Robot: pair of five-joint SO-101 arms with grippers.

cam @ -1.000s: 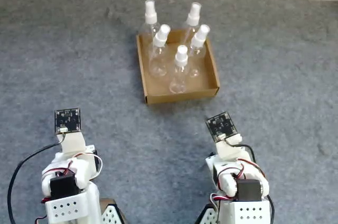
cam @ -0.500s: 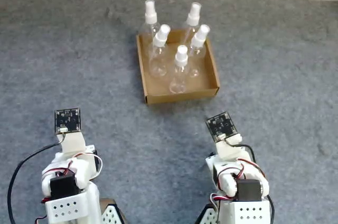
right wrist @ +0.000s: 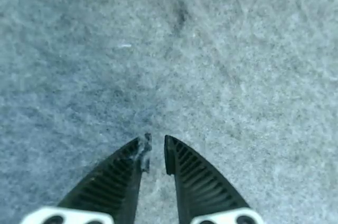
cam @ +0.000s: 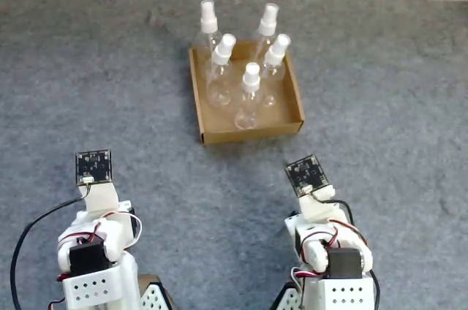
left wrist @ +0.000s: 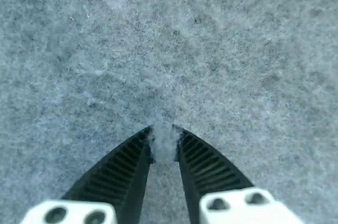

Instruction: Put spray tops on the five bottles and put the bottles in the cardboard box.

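Right, status. Cardboard box (cam: pixel 252 133) sits on the grey carpet (cam: pixel 380 105), far of centre and turned a little off square.

Five clear bottles (cam: pixel 247 109) stand upright, each with a white spray top (cam: pixel 251 76) on.
- One bottle is at the near middle of the box.
- Two more are just behind it, left (cam: pixel 218 83) and right (cam: pixel 270 80), clearly inside the walls.
- The last two, far-left (cam: pixel 207 32) and far-right (cam: pixel 265 32), rise past the far wall. Their bases look to be just inside it, but the bottles in front cover them, so I cannot tell for sure.
- The bottles look see-through all the way down (box floor shows through them).

Box is plain brown and the bottles are plain clear plastic. Any marking on the small dark boards on the wrists is too small to read.

Arms: one (cam: pixel 95 244) is folded back at the near-left and the other (cam: pixel 329 248) at the near-right, both well apart from the box.

Left gripper (left wrist: pixel 163 131) points down at bare carpet. Its jaws are drawn in to a narrow slit with only carpet between them, gripping nothing.

Right gripper (right wrist: pixel 156 139) is the same: narrow slit, bare carpet below, nothing held. A bit of pale fluff clings to one fingertip (right wrist: pixel 143 147).
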